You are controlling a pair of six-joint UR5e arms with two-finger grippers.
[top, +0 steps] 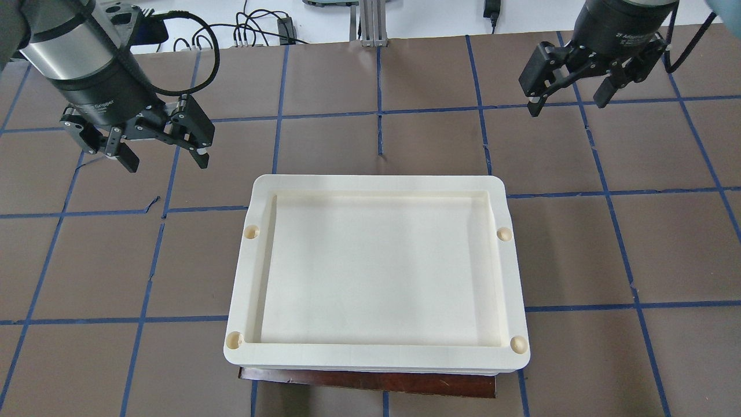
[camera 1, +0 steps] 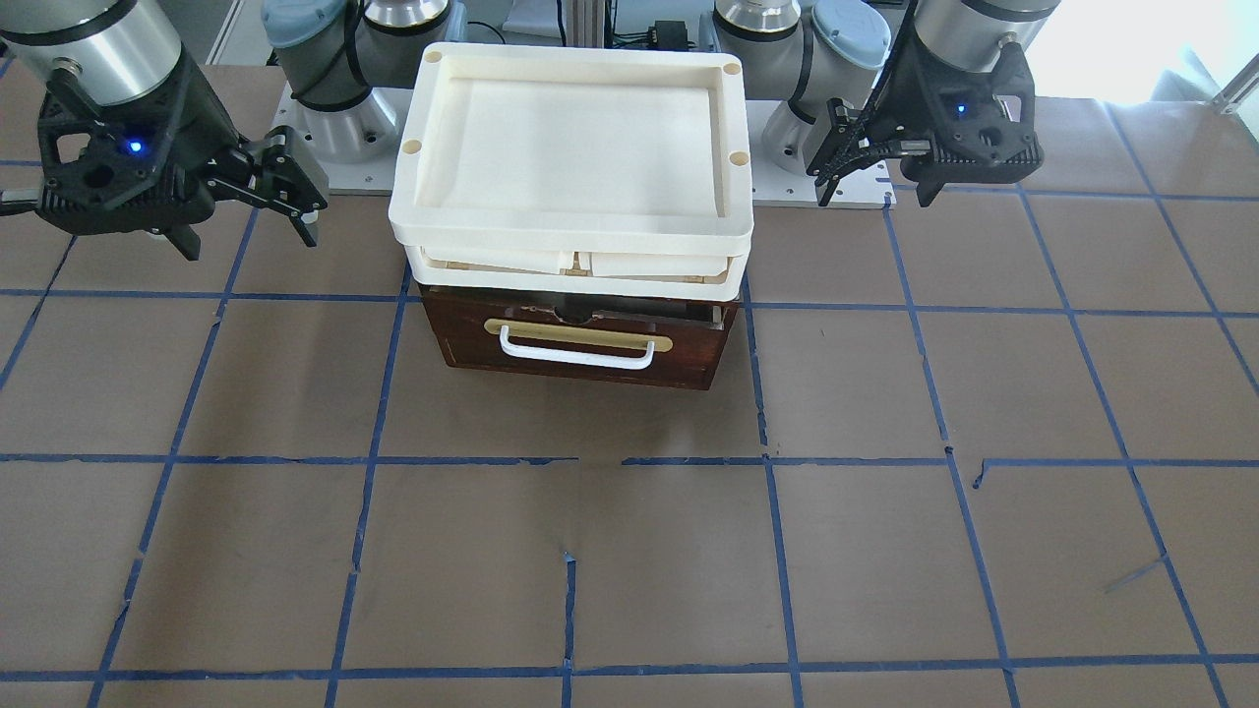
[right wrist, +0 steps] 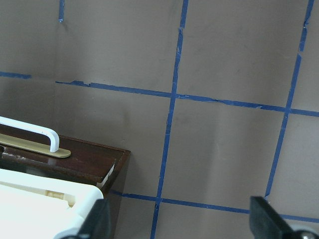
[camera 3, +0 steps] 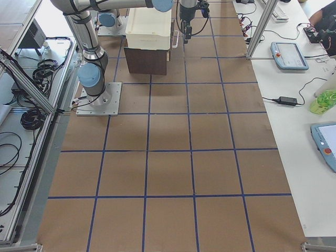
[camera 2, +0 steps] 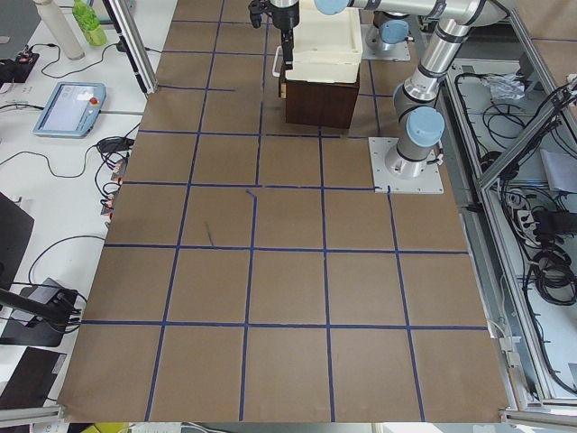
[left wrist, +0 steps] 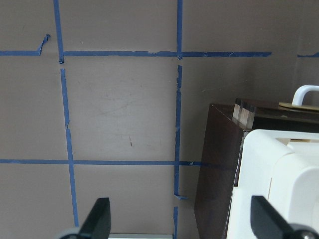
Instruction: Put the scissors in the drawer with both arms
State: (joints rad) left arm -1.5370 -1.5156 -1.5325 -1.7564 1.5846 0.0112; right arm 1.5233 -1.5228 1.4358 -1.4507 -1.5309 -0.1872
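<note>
The scissors show in no view. The dark reddish-brown drawer [camera 1: 590, 344], with its brass plate and white bar handle, stands mid-table below stacked cream trays [camera 1: 570, 228] that hide its inside. From above, only a strip of the drawer [top: 370, 382] shows under the top tray [top: 376, 182]. My left gripper [top: 167, 162] hangs open and empty above the table beside the trays; it is also in the front view [camera 1: 875, 192]. My right gripper [top: 567, 105] hovers open and empty on the other side [camera 1: 249, 241]. The wrist views catch the drawer's corners [left wrist: 219, 164] [right wrist: 84, 162].
Brown table marked with a blue tape grid. Both arm bases sit on metal plates [camera 1: 344, 172] behind the trays. Side benches hold tablets [camera 2: 68, 104], a green bottle [camera 3: 325, 100] and cables. A metal post [top: 370, 23] stands at the far edge.
</note>
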